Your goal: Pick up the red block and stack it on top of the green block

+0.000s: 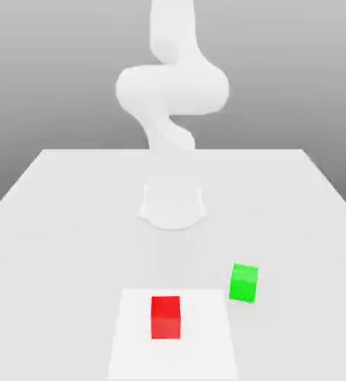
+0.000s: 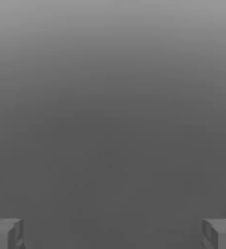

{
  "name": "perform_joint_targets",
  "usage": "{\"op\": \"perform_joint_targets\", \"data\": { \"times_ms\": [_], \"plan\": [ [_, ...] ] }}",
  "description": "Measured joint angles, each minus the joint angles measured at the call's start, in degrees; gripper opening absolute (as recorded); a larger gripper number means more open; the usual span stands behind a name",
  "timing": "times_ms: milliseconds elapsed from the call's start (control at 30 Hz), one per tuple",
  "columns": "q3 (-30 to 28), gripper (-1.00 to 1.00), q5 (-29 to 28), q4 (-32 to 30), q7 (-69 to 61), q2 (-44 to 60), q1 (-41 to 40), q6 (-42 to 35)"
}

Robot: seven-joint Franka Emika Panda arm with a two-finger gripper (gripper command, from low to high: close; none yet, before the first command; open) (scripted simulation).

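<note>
upper arm (image 1: pixel 173 30) being cut off by the exterior view's top edge, near end of the white square (image 1: pixel 172 363) being cropped at the bottom, gripper fingers (image 2: pixel 7 234) being clipped by the hand view's edges (both of them)

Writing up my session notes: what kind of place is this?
A simulated robot test scene, most likely: a smooth white robot arm, a bare pale tabletop, and plain red and green cubes against blank grey.
</note>
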Motion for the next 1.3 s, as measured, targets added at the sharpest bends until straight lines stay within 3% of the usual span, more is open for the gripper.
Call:
{"op": "perform_joint_targets", "data": {
  "times_ms": [633,867,900,1133,1300],
  "plan": [
    [-1.23,0.0,0.03,-20.36,-3.0,40.0,-0.21,22.39],
    [-0.69,0.0,0.9,-20.32,-3.88,54.54,-0.63,33.88],
    [-0.61,-1.0,0.97,-20.14,-3.93,55.87,-0.7,35.01],
    [-0.52,-1.0,0.77,-20.15,-3.76,55.83,-0.8,34.97],
    [-0.7,-1.0,0.25,-21.47,-3.39,46.78,-0.75,27.25]
  ]
}}
